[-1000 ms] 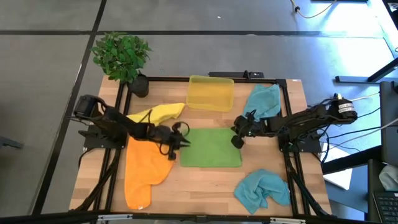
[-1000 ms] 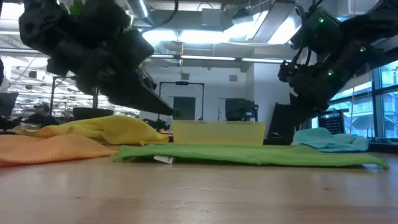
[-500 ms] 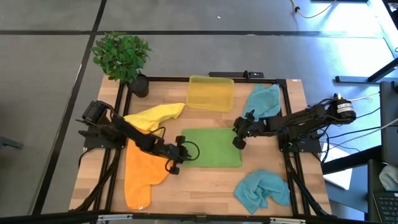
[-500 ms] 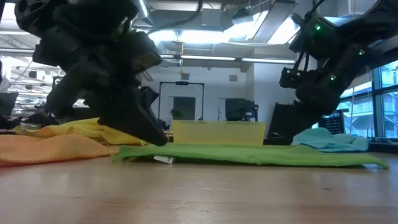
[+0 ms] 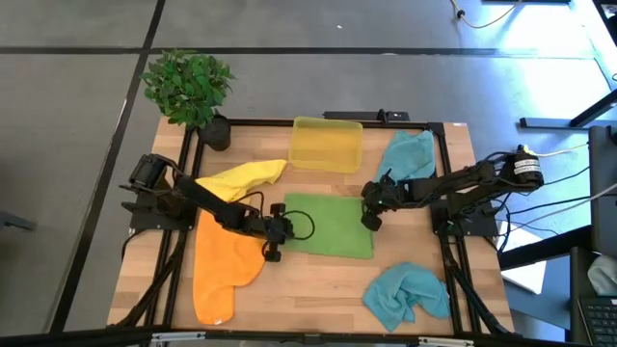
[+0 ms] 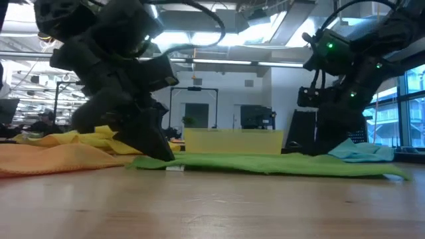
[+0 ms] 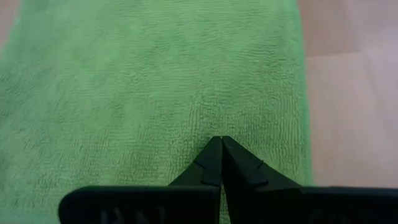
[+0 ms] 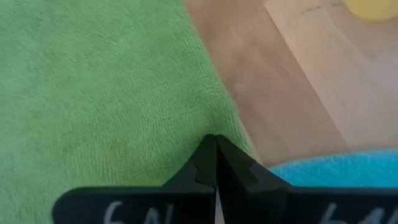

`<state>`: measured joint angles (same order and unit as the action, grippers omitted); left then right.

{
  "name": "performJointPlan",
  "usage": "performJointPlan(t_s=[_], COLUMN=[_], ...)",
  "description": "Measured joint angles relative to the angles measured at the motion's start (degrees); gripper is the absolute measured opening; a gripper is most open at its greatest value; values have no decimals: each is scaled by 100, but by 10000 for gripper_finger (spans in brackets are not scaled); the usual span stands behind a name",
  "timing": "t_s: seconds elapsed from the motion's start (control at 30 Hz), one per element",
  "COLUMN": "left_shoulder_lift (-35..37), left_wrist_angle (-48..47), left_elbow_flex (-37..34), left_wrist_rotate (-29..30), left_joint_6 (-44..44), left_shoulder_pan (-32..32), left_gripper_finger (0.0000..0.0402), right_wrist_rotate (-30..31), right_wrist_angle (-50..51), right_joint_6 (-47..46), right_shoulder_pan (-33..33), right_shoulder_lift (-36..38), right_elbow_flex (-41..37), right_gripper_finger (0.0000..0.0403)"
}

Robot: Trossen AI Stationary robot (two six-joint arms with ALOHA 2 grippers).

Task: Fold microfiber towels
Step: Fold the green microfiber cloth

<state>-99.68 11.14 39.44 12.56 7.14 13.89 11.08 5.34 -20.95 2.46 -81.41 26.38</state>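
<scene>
Left claw [image 5: 276, 234] presses on the green towel [image 5: 333, 227] near its left edge; right claw [image 5: 370, 205] presses near its right edge; long axis runs between them.

The left gripper [image 5: 273, 253] is covering the green towel's [image 5: 333, 227] near left corner, so a pinch there is impossible to confirm. The right gripper [image 5: 370, 221] is hiding the right edge likewise. In both wrist views the towel is running off the frame (fingertips meeting over cloth). The orange towel [image 5: 224, 265] is lying partly under the left arm.
</scene>
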Motion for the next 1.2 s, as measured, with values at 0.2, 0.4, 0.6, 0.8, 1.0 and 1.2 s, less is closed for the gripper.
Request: performJointPlan(t_s=[0.2, 0.4, 0.6, 0.8, 1.0, 1.2], left_shoulder_lift=[29, 64, 60, 46, 25, 232], left_wrist_angle=[-393, -727, -803, -1275, -2249, -2546], left_elbow_flex=[12, 11, 34, 359, 852, 1047], left_wrist_rotate=[238, 310, 323, 346, 525, 446], left_joint_6=[-25, -309, -812, -940, -1086, -1130], left_shoulder_pan=[-314, -525, -537, -537, -537, -417], left_gripper_finger=[1, 1, 1, 10, 25, 37], right_wrist_rotate=[-202, -250, -290, -745, -1050, -1346], right_wrist_angle=[34, 242, 350, 672, 1195, 1152], right_joint_6=[-396, -932, -1503, -2027, -2478, -2631], right_shoulder_pan=[-280, -617, -1008, -1524, -2090, -2580], right_shoulder_lift=[-67, -37, -28, -34, -63, -65], right_elbow_flex=[0, 2, 6, 195, 608, 769], right_gripper_finger=[2, 1, 1, 0, 0, 0])
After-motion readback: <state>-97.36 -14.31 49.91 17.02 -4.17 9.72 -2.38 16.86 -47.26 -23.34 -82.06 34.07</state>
